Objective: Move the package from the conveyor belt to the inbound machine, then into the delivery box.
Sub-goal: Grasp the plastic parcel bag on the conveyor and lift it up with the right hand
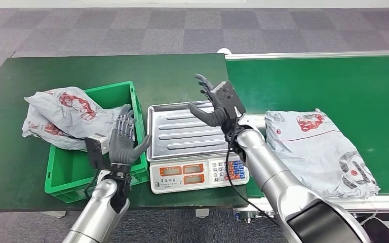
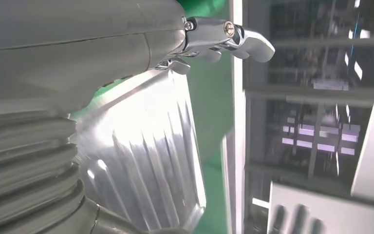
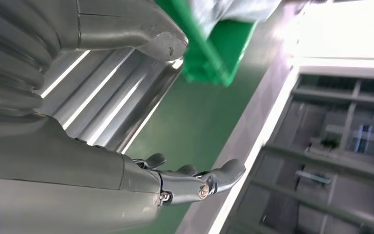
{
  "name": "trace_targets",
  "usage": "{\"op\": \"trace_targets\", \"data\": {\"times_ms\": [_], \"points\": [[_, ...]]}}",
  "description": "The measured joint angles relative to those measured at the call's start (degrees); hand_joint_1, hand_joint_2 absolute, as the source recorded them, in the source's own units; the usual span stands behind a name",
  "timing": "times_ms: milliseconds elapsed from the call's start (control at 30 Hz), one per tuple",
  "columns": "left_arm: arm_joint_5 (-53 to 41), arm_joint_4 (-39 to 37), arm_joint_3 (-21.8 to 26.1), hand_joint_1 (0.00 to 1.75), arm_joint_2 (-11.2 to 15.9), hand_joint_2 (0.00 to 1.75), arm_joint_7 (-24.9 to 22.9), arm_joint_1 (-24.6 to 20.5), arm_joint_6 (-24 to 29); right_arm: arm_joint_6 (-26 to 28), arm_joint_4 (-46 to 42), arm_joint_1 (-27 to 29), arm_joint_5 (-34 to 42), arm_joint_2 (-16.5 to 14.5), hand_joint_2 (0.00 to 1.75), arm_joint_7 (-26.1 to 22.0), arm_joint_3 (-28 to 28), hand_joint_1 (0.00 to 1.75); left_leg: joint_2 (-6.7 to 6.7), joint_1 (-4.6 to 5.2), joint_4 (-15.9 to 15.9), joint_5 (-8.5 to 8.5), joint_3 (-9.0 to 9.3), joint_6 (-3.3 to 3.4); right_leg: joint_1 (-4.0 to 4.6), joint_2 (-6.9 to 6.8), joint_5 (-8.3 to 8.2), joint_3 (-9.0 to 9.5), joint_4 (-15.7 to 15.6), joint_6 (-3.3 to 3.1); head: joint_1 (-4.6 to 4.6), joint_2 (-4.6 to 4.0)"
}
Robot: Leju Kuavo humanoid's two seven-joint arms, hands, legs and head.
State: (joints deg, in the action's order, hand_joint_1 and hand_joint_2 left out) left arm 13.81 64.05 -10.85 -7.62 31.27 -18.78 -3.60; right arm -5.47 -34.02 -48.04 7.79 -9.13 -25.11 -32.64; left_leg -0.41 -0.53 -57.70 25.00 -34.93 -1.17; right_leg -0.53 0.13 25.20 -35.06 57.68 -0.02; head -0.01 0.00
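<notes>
You had both hands free and spread, the right hand [image 1: 214,104] above the empty scale [image 1: 185,132] and the left hand [image 1: 123,139] by the green box [image 1: 66,172], so your next move was probably reaching right for the package [image 1: 320,152] on the belt [image 1: 364,91].

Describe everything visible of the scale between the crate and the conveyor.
The scale stands on the dark green table, its silver ribbed metal tray bare. Its white front panel carries three orange displays and a keypad with blue and red keys. The green crate is close on one side, the conveyor on the other. The right hand hovers open over the tray's far corner.
</notes>
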Motion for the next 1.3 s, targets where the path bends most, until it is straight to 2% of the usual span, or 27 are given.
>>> {"op": "trace_targets", "data": {"times_ms": [33, 200, 333, 567, 767, 967, 1300], "points": [[0.0, -1.7, -0.7, 0.0, -0.6, 1.75, 0.1, -1.3, -0.5, 0.2, 0.0, 0.3, 0.0, 1.3, 0.0, -0.5, 0.2, 0.0, -0.01, 0.0, 0.0, 0.0, -0.01, 0.01, -0.01, -0.01, -0.02, 0.01, 0.0, 0.03, 0.01, 0.0], [-0.3, -9.0, -3.4, 0.0, -3.0, 1.75, 0.5, -7.5, -3.8, 3.9, 0.4, 2.4, -0.6, 6.5, 0.0, -1.8, 1.5, 0.0, 0.03, 0.06, -0.1, 0.03, -0.05, 0.07, -0.09, 0.03, -0.1, -0.01, 0.0, 0.15, 0.01, 0.0], [-1.3, -13.1, -5.1, 0.0, -4.3, 1.75, 0.3, -11.2, -5.0, 10.4, 0.7, 3.9, -3.4, 9.2, 1.75, -1.1, 2.4, 0.0, 0.05, 0.07, -0.1, 0.03, -0.06, 0.08, -0.09, 0.06, -0.11, -0.04, 0.0, 0.16, 0.01, 0.0], [-5.9, -15.8, -6.4, 0.0, -6.0, 1.75, 0.1, -13.7, -4.1, 22.9, 1.6, 5.4, -14.5, 12.9, 1.75, 6.1, 3.3, 0.0, 0.06, 0.07, -0.1, 0.04, -0.07, 0.08, -0.07, 0.07, -0.1, -0.06, 0.0, 0.16, 0.01, 0.0], [-8.4, -16.5, -6.7, 0.0, -7.2, 1.75, -0.1, -13.9, -5.0, 27.8, 2.6, 8.5, -22.7, 15.9, 1.75, 12.3, 5.7, 0.0, 0.05, 0.07, -0.1, 0.07, -0.1, 0.12, -0.1, 0.07, -0.09, -0.07, 0.0, 0.17, 0.01, 0.0], [-9.8, -18.5, -6.7, 0.0, -8.1, 1.75, 0.3, -15.2, -6.1, 26.2, 6.1, 10.3, -25.5, 17.5, 1.75, 16.8, 8.5, 0.0, 0.11, 0.08, -0.1, 0.08, -0.13, 0.15, -0.1, 0.1, -0.09, -0.08, 0.0, 0.17, 0.02, 0.0], [-10.6, -21.7, -6.6, 0.0, -8.8, 1.75, 1.8, -17.6, -7.0, 18.9, 13.0, 10.1, -28.6, 16.6, 1.75, 28.5, 10.9, 0.0, 0.09, 0.07, -0.1, 0.07, -0.14, 0.14, -0.08, 0.09, -0.09, -0.07, 0.0, 0.17, 0.02, 0.0]]}}
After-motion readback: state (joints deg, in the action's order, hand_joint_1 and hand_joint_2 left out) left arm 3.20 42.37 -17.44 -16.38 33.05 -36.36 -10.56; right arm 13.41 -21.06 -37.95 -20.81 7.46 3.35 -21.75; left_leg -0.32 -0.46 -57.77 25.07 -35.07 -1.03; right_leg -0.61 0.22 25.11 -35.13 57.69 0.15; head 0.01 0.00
